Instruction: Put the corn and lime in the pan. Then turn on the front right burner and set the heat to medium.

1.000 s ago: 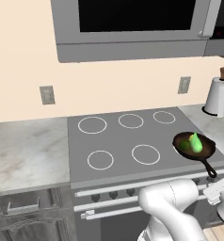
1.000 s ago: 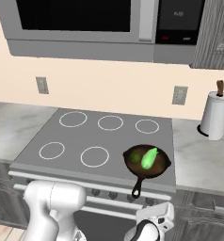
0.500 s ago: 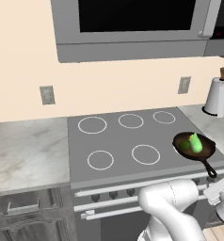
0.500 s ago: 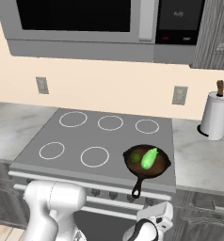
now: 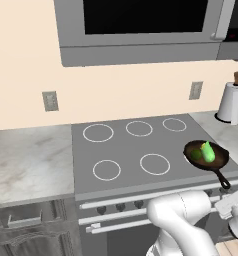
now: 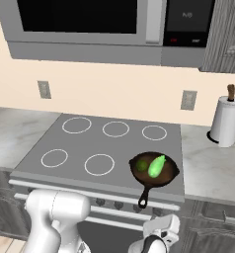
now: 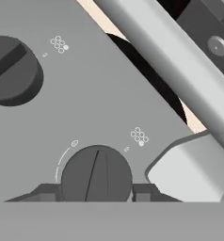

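- The corn and the lime lie side by side inside the pan, lime on the left, so the first half of the task looks done.
- The pan sits on the front right of the stove, its handle pointing out over the front edge.
- The step in hand seems to be the burner: in the hand view the gripper is right up against a knob on the stove's front panel, jaws clenched on either side of it and gripping it.
- A second knob sits further along the panel.
- Next move, as I judge it: turn the gripped knob partway along its arc marking to medium, not fully round.
- I cannot tell for sure that this knob serves the front right burner.
- Either side of the stove runs a marbled tabletop; a paper towel roll stands right of the stove, a microwave hangs above it, and outlets dot the wall.
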Robot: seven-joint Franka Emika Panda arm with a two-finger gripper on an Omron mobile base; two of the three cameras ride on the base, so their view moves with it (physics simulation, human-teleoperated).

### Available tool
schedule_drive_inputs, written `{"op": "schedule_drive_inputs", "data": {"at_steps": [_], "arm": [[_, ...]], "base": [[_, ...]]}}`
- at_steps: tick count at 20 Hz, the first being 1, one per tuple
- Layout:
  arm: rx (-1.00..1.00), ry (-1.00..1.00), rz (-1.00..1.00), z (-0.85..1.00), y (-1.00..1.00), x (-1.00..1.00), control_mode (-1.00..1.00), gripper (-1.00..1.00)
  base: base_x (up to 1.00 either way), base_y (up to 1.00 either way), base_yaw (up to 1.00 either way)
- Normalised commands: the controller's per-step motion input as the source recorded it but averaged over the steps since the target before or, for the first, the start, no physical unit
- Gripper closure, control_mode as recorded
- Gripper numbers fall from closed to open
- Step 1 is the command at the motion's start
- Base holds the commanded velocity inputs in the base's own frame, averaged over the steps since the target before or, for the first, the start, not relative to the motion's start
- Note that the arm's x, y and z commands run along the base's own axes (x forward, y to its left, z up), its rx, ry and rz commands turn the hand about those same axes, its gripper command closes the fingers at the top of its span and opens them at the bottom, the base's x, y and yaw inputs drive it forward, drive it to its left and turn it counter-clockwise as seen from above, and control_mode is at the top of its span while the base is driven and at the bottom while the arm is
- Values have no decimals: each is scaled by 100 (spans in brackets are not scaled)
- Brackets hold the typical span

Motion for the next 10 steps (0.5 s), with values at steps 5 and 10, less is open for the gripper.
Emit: {"op": "schedule_drive_inputs", "data": {"at_steps": [5,10], "arm": [[-65,-27,-38,-99,-6,0,-100,100],[-66,-26,-37,-95,-6,0,-100,100]], "base": [[0,0,0],[0,0,0]]}}
